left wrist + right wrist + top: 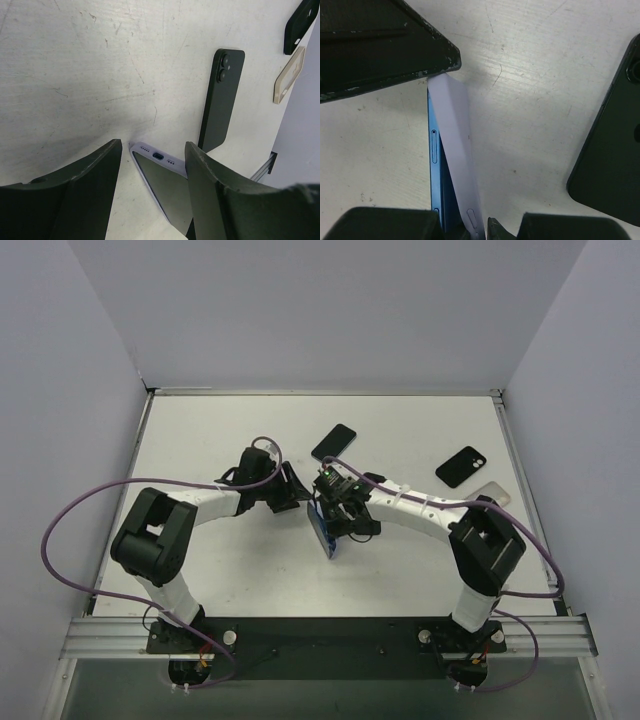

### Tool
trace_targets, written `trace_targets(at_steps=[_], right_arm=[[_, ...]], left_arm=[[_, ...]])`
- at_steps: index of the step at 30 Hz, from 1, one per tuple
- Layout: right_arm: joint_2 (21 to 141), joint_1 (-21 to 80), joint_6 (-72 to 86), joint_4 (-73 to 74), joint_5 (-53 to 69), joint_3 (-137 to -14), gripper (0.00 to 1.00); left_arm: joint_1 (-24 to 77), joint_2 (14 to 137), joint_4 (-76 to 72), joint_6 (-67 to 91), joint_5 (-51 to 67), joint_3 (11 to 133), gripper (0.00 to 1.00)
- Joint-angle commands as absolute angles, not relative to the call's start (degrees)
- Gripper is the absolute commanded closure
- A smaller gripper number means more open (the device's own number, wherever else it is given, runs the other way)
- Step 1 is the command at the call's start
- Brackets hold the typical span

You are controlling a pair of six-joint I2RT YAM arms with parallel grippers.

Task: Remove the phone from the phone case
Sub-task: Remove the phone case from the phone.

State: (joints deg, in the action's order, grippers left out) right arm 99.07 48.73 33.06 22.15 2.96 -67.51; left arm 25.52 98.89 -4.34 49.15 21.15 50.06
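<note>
Right fingers [380, 45] clamping lilac case [455, 140], blue phone [434, 165] inside

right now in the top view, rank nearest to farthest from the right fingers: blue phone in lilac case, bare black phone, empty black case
1. blue phone in lilac case, between the right fingers.
2. bare black phone, just behind.
3. empty black case, far right.

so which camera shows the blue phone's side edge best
Right wrist: the blue phone edge shows close up, lavender case splayed off it. Left wrist shows only its port end; top external, a sliver.
</note>
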Motion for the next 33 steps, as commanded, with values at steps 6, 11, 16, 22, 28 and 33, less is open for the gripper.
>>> trace_targets(at_steps=[6,11,16,22,28,33], right_arm=[[105.9,48.2,34.7,9.1,-2.6,-71.8,0.84],[108.0,50.0,35.6,9.1,-3.6,-70.4,0.81],[110.5,50.6,37.3,9.1,-4.3,-70.6,0.82],[108.7,50.4,38.1,9.1,-5.5,-69.5,1.00],[103.6,47.6,38.8,9.5,-6.2,-66.8,1.00],[100.6,45.7,38.6,9.6,-6.0,-65.3,1.00]], left_arm=[[29.4,97.4,8.1,46.8,34.6,47.5,0.37],[29.4,97.5,6.8,47.5,35.5,46.6,0.37],[29.4,96.6,6.3,47.9,36.3,45.8,0.37],[28.3,95.1,6.4,47.8,36.7,45.4,0.37],[27.1,96.7,8.3,46.8,36.6,48.3,0.37],[26.9,97.8,8.7,46.6,36.7,50.2,0.37]])
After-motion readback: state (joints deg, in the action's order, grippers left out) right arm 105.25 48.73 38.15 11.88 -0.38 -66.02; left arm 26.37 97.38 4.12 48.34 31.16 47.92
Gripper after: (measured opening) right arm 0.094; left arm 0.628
